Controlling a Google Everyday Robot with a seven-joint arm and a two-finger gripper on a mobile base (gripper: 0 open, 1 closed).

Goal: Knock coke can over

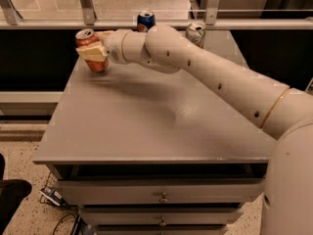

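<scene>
My gripper [93, 53] sits against the coke can [85, 35], masking its mid-body. Right of the gripper, my arm [220, 82] hides the lower parts of the blue can [145, 20] and silver can [196, 32]. Further right, my base [293, 190] is cut off.

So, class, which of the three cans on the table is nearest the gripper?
The red coke can at the far left, tilted, with the gripper against it. The blue can and the silver can stand farther right along the back edge.
</scene>
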